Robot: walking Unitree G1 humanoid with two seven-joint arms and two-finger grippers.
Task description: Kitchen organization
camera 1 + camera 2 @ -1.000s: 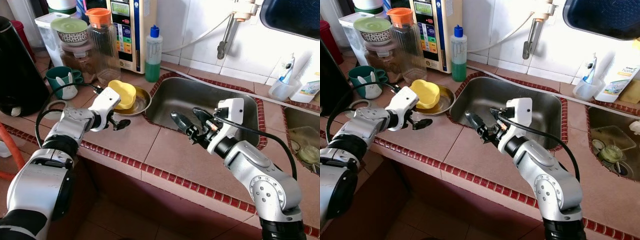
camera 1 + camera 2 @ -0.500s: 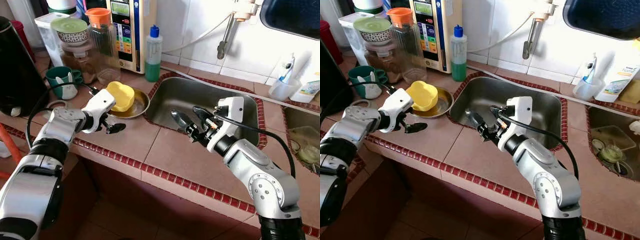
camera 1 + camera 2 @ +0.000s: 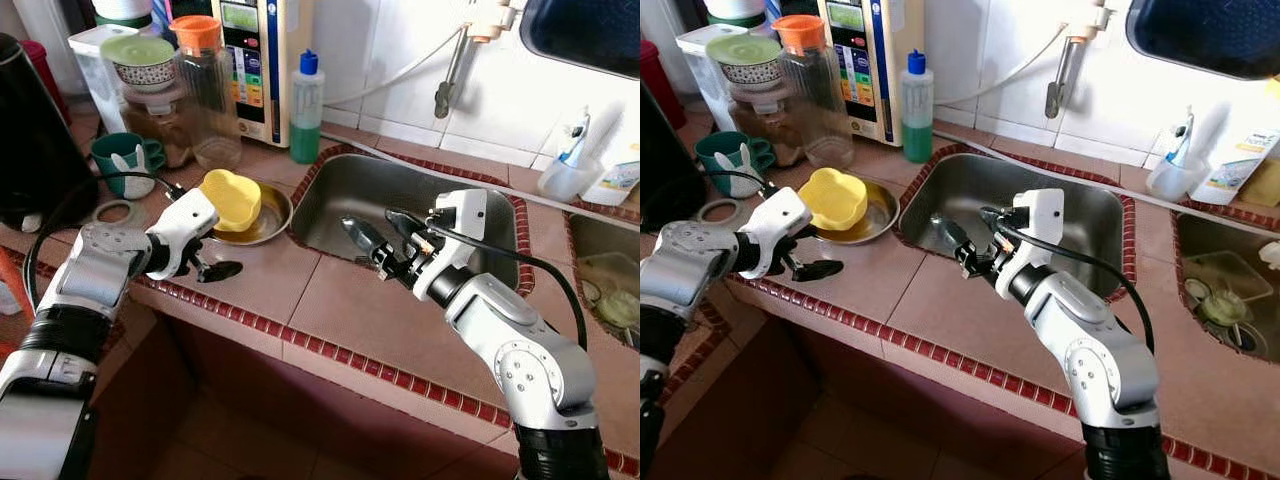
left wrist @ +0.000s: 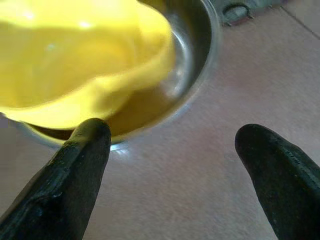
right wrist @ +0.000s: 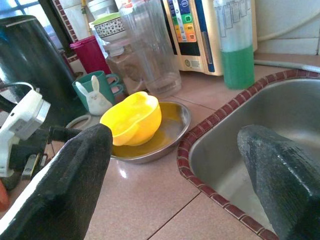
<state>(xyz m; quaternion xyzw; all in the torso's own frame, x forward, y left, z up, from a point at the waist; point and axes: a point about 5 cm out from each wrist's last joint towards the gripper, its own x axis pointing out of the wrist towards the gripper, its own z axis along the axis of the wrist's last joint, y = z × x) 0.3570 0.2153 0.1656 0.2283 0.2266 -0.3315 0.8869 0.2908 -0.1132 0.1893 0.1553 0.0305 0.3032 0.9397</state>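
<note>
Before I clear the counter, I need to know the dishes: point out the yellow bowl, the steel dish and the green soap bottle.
yellow bowl (image 3: 232, 196), left eye view, inner hollow.
steel dish (image 3: 276, 216), left eye view, right rim.
green soap bottle (image 3: 917, 125), right eye view, lower body.

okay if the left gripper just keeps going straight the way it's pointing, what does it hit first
Probably the rim of the steel dish, just beyond the open left gripper, then the yellow bowl lying in it. Depth is hard to judge.
</note>
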